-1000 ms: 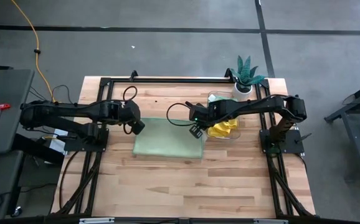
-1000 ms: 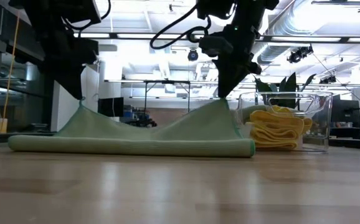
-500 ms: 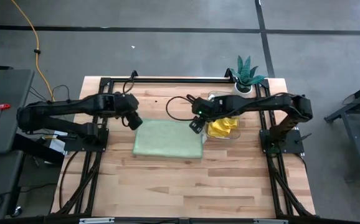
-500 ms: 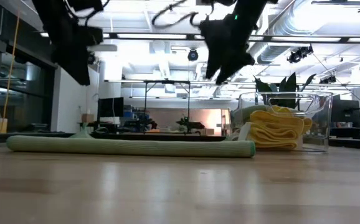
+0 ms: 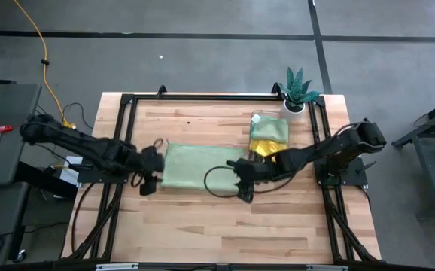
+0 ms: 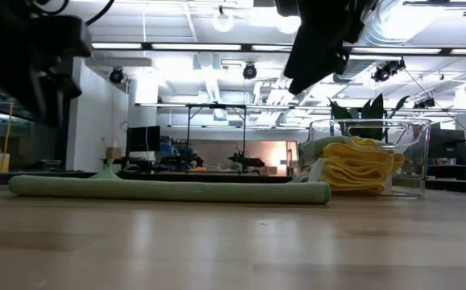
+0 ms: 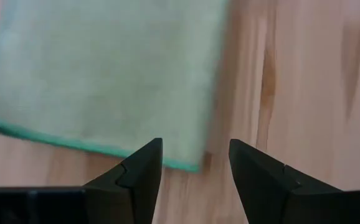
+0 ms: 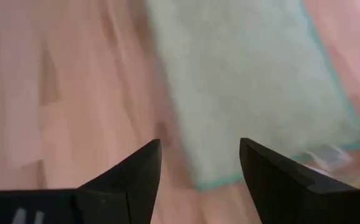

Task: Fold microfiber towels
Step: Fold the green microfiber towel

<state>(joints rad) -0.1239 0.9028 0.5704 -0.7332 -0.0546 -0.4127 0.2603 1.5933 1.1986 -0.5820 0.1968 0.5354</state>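
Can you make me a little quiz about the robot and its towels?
1. True or false: the green towel lies flat on the table.
2. Where are the yellow towels? A) in the clear bin B) on the floor C) in a gripper
3. Fill in: the left gripper and the right gripper are both ____ and hold nothing.

Key: 1 true; 2 A; 3 open

High view: overhead, straight down on whole table (image 5: 225, 226). Low view: table height, level. Wrist views: close, downward. All share green towel (image 5: 199, 166).
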